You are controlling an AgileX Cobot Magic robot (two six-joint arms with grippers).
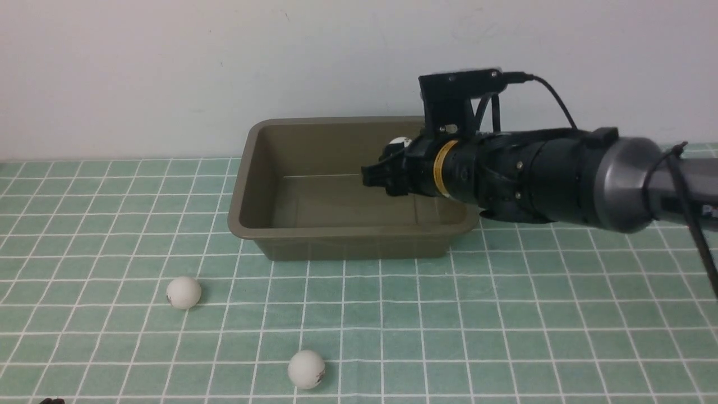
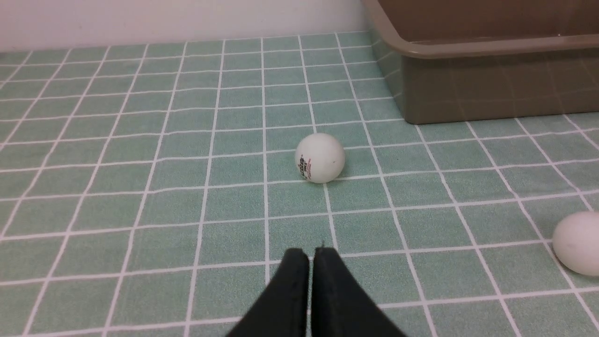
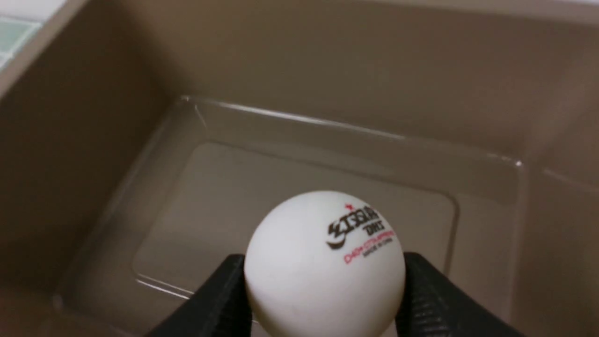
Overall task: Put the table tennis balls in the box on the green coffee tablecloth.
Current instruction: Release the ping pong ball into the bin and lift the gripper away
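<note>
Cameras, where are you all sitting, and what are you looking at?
Front view: between the two arms, facing forward at the box and cloth; the right arm reaches in.
Left wrist view: on the left wrist, facing two balls on the cloth and part of the box; the left gripper shows, shut.
Right wrist view: on the right wrist, looking into the box past a held ball and gripper fingers.
Front and left wrist share the two loose balls.

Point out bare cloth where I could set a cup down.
Bare green tablecloth lies right of the nearer table tennis ball, in front of the box, and also left of the farther ball. It's crowded over the box's right side, where the right gripper holds a ball.
</note>
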